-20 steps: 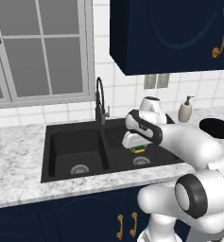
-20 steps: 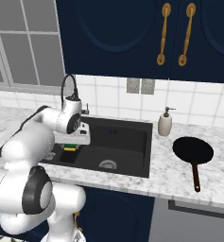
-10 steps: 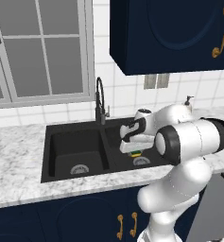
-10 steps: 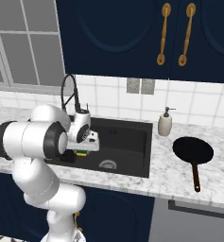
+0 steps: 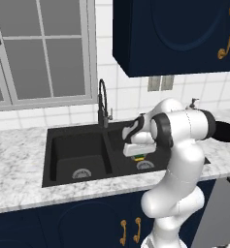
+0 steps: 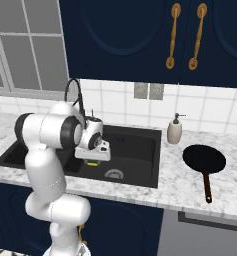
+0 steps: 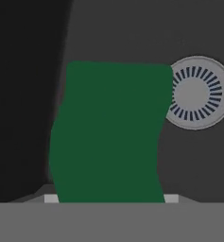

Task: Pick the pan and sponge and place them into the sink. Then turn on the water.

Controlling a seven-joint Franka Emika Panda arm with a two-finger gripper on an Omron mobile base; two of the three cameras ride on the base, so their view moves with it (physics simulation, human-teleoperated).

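Observation:
My gripper (image 5: pixel 137 156) is shut on the sponge (image 5: pixel 139 156), a green-topped block with a yellow underside, and holds it low over the right basin of the black sink (image 5: pixel 47 160). From the right side the sponge (image 6: pixel 93 162) hangs under the hand, just left of the silver drain (image 6: pixel 114 174). Looking along the gripper (image 7: pixel 111 197), the green sponge (image 7: pixel 111 132) stands between the fingers, with the round drain (image 7: pixel 196 92) beside it. The black pan (image 6: pixel 204 159) lies on the counter to the right of the sink (image 6: pixel 140 131), handle toward the front. No water stream runs.
A dark gooseneck faucet (image 5: pixel 103 104) rises behind the divider between the basins. A soap dispenser (image 6: pixel 174 131) stands by the wall between sink and pan. Blue cabinets hang above, and the marble counter (image 5: pixel 14 164) stretches to the left.
The hand has sunk a little lower into the right basin with the sponge. The arm's elbow has folded up over the counter edge. The pan has not moved.

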